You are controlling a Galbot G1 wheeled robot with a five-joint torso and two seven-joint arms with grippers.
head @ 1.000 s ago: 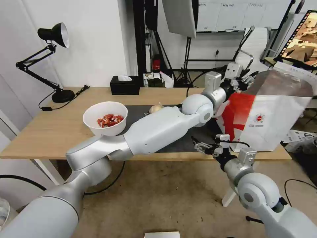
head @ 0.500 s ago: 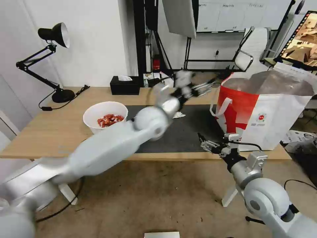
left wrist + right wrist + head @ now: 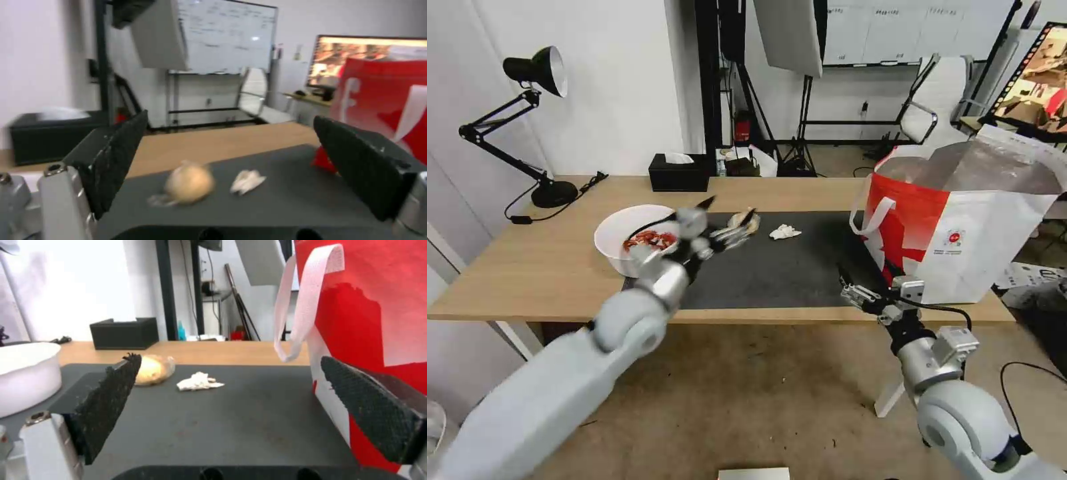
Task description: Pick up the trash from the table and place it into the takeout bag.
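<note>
I have the left gripper (image 3: 728,223) over the near-left part of the dark mat (image 3: 800,267), its fingers (image 3: 113,160) spread wide apart and empty, pointed at the wrapped tan lump (image 3: 745,221) that lies on the mat just beside the white bowl of red shells (image 3: 637,240). The crumpled tissue (image 3: 785,232) sits a little further along the mat toward the takeout bag (image 3: 967,220), which stands upright and open-mouthed at the right end of the bench (image 3: 540,267). My right gripper (image 3: 864,295) waits at the bench's front edge just in front of the bag, fingers (image 3: 111,403) also apart, holding nothing. As I judge it, the step in hand is drawing the left arm back from the bag. To pick up the lump later I would centre it between the two fingers in the left wrist view, where it now sits slightly toward one side, then come down low enough that the pads catch the solid body and not only the loose clear wrap, which could slip or tear. I would keep clear of the bowl's rim on the way, and close gently, since the lump looks soft.
</note>
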